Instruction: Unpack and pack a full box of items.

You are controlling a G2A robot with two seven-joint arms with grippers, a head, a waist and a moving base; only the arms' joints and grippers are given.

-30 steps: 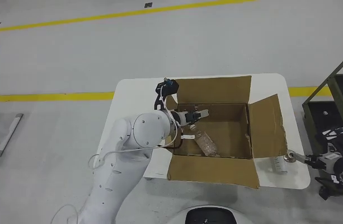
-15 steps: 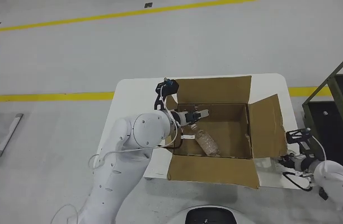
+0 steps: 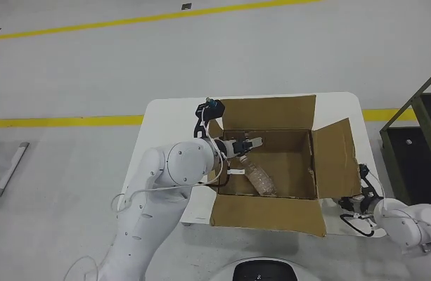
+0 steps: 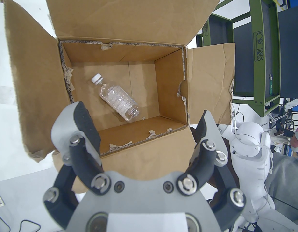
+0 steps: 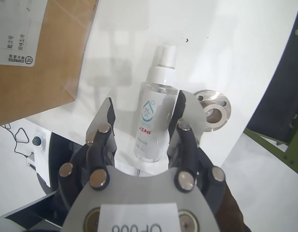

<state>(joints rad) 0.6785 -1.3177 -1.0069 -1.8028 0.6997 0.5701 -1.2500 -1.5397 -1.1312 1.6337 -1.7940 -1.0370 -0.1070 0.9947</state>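
The right claw [image 5: 145, 112] stands part open astride a clear spray bottle [image 5: 155, 102] lying on the white worktop [image 5: 211, 25]. A metal flange [image 5: 213, 113] sits just beside it, and the cardboard box [image 5: 42, 49] wall is near. The left claw [image 4: 141, 117] gapes wide above the box's rim. A water bottle [image 4: 117, 98] lies inside with bare floor around it.

Your right arm has swung in from beyond the right edge of the table [image 3: 169, 119]. The right gripper [image 5: 145, 102] has come down over the spray bottle [image 5: 153, 117], just right of the box [image 3: 335, 158], with its fingers spread either side of it.
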